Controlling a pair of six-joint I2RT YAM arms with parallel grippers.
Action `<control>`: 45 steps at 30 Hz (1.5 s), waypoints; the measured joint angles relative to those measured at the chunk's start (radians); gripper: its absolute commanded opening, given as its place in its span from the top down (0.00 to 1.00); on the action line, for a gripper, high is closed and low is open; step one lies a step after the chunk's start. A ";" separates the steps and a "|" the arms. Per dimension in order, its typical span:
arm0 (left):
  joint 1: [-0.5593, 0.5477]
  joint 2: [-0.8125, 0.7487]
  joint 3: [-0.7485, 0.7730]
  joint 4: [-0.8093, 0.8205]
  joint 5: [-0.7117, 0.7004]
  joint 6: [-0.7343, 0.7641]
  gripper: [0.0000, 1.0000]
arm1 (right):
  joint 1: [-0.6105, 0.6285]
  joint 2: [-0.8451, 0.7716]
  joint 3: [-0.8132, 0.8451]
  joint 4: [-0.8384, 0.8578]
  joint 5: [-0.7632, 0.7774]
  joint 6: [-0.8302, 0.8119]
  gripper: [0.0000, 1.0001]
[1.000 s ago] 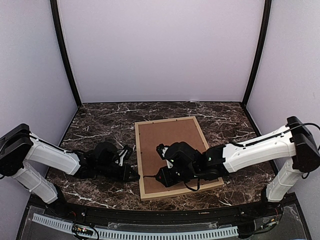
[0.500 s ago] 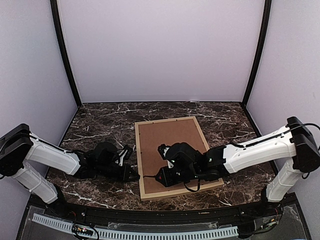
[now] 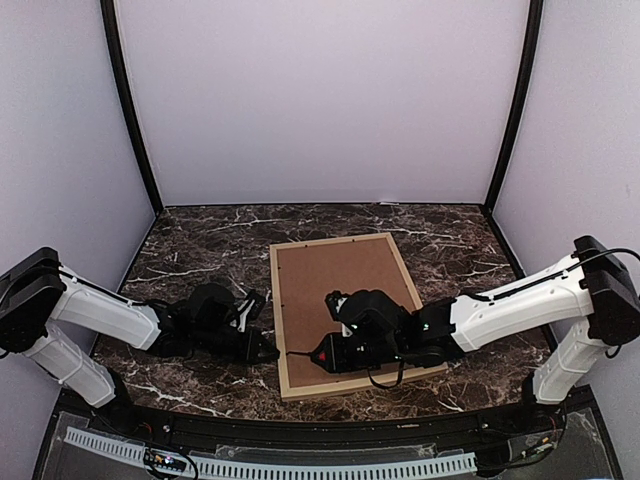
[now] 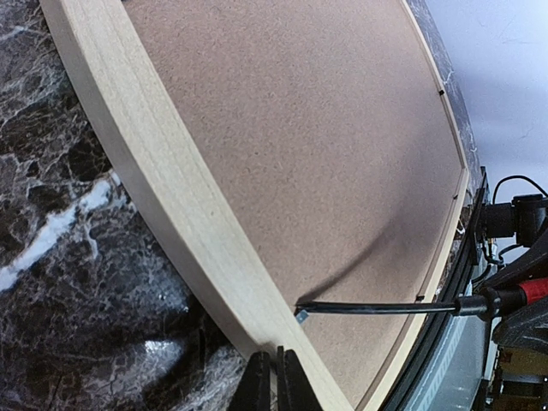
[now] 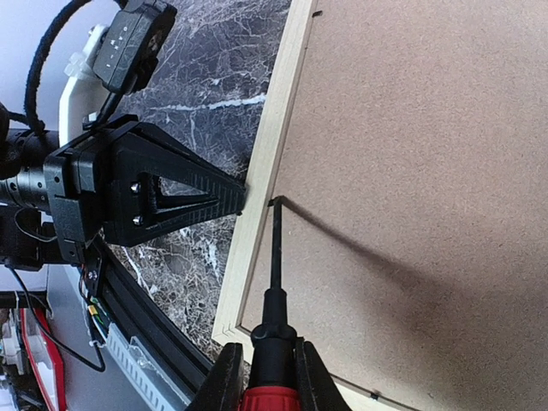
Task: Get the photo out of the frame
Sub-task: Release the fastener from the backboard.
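Right fingers [image 5: 224, 378] clenched on a red-handled screwdriver [image 5: 273, 325], tip set at the inner left edge of the frame [image 3: 277, 312]. Left fingers [image 4: 257, 385] pressed together, empty, tips touching the outer side of that same left rail. Frame flat and face down mid-desk [image 3: 190, 250], brown backing board [image 3: 345, 278] uppermost; photo out of sight.

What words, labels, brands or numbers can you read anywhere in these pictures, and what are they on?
No text can be read.
Backing board: plain brown, no print.
Frame: bare wood, no label.
Screwdriver: no brand showing.
Left wrist camera: a few pale marks, too small to read.
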 measured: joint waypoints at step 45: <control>0.000 0.001 0.018 -0.032 -0.010 -0.021 0.96 | 0.012 0.005 -0.017 0.057 -0.011 0.183 1.00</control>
